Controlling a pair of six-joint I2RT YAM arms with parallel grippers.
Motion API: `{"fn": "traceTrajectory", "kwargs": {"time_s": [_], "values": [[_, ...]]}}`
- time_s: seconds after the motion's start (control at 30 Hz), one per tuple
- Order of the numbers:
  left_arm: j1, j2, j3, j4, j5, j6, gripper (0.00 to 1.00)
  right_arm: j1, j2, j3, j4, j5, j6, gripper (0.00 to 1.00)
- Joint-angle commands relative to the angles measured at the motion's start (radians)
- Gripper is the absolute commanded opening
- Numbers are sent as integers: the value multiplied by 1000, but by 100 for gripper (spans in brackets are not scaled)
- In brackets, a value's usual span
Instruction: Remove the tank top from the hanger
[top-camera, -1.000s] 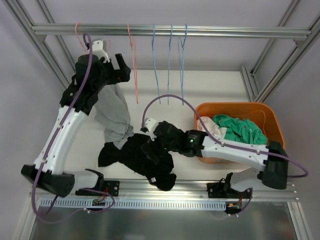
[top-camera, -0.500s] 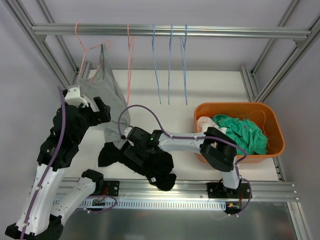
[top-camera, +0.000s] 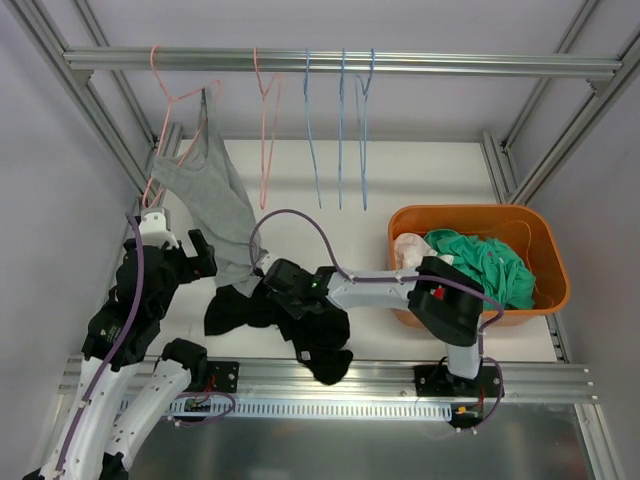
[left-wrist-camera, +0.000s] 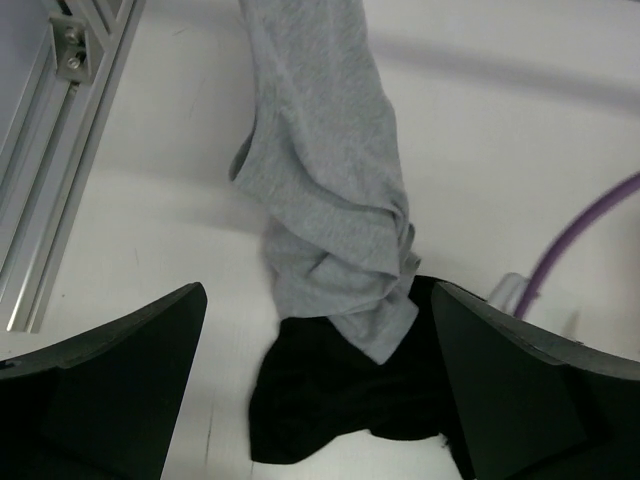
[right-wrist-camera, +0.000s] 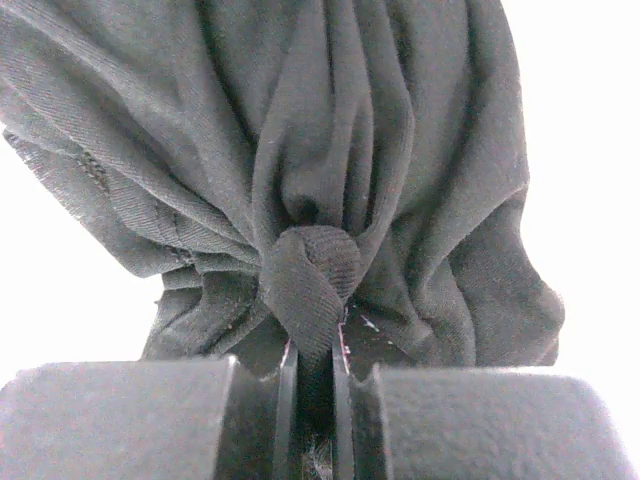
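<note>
A grey tank top (top-camera: 200, 190) hangs from a pink hanger (top-camera: 170, 100) at the left end of the rail, its hem drooping onto a black garment (top-camera: 310, 325) crumpled on the table. My left gripper (top-camera: 178, 242) hovers open just left of the hem; in the left wrist view the tank top (left-wrist-camera: 330, 200) and the black garment (left-wrist-camera: 340, 400) lie between and beyond its wide-apart fingers (left-wrist-camera: 120, 380), the left gripper (left-wrist-camera: 318, 292) touching neither. My right gripper (top-camera: 272, 280) is shut on a fold of the black garment (right-wrist-camera: 310, 270), pinched in the right gripper (right-wrist-camera: 312, 352).
An orange basket (top-camera: 470, 212) with green and white clothes (top-camera: 480, 260) stands at the right. An empty pink hanger (top-camera: 265, 130) and three blue hangers (top-camera: 340, 120) hang from the rail (top-camera: 450, 66). An aluminium frame post (left-wrist-camera: 60, 150) runs along the left.
My left arm came down from the rail to beside the tank top's hem. My right gripper came down onto the black garment and shut on a fold of it.
</note>
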Motion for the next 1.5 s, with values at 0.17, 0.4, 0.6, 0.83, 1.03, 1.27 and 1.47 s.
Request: {"fn": "traceTrajectory", "kwargs": {"time_s": [0.17,0.4,0.6,0.83,1.03,1.27,1.47], "values": [[-8,-56,-65,17,-63,2,99,4,-426,-139,-25,-17,18,0],[-6,-62,-68,22,-83,-3,99,6,-714,-80,-169,36,-43,0],[-5,-62,-69,24,-87,-4,99,6,-886,54,-283,62,-105,0],[-6,-71,-71,27,-86,-4,99,-8,-908,293,-504,317,-186,0],[-6,-79,-72,28,-72,-4,99,-132,-957,333,-591,460,-183,0],[-6,-67,-72,34,-44,-3,99,-451,-982,285,-616,353,-163,0],[-5,-65,-75,37,-32,-1,99,-661,-959,264,-582,325,-151,0]]}}
